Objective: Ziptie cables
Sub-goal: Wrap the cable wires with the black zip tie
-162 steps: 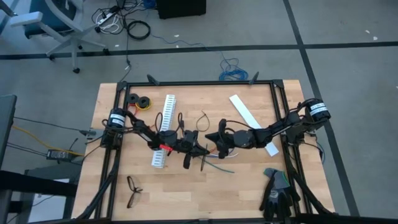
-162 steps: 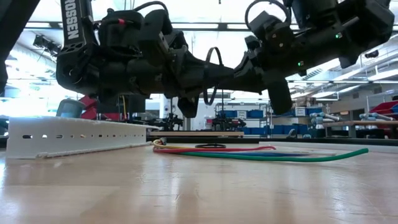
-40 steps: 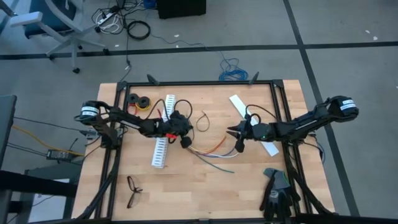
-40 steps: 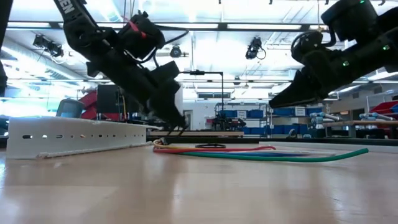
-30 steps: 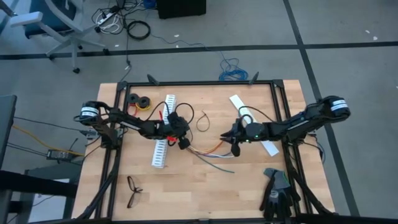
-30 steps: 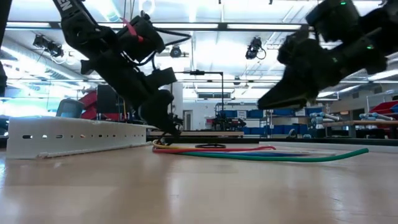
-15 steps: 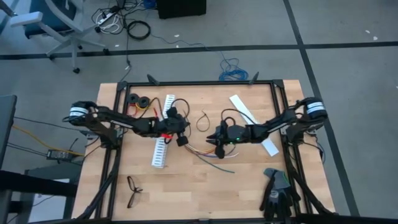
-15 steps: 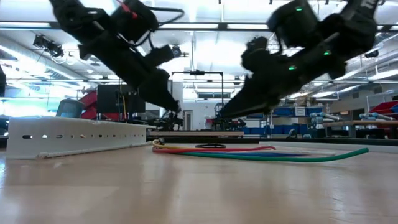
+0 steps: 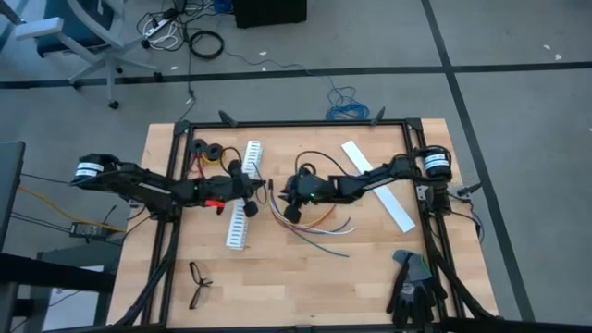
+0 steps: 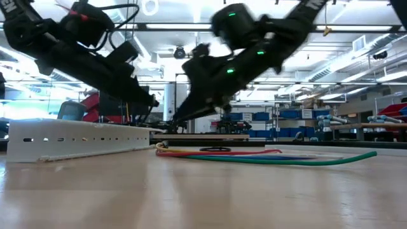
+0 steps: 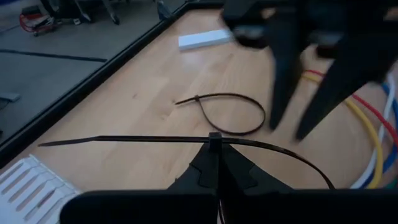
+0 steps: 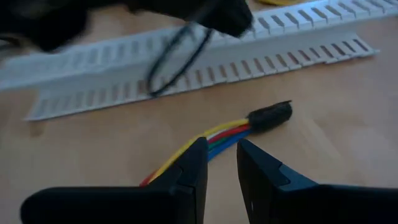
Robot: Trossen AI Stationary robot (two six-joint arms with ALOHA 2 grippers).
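Left gripper is fully closed on a ziptie, pinching it at its head so the thin black strip runs out to both sides of the fingertips and curves away on one side. From above, that gripper sits over the white slotted strip, near its upper half. Right gripper is just beside the left one, toward table centre, with a small gap between the two. Its fingers stand slightly apart, a narrow slot between them, with nothing clamped. The cables lie on the wood directly ahead of the right fingertips, yellow, red, green and blue strands bound at one end by a black sleeve; the slotted strip is beyond them. In the high view the cables fan out below and to the right of the right gripper; whether the fingers touch them cannot be told. A second ziptie, already looped, lies on the table ahead of the left gripper, beside the right arm's fingers. Eyeglasses and gloves lie well apart, toward the near table edge.
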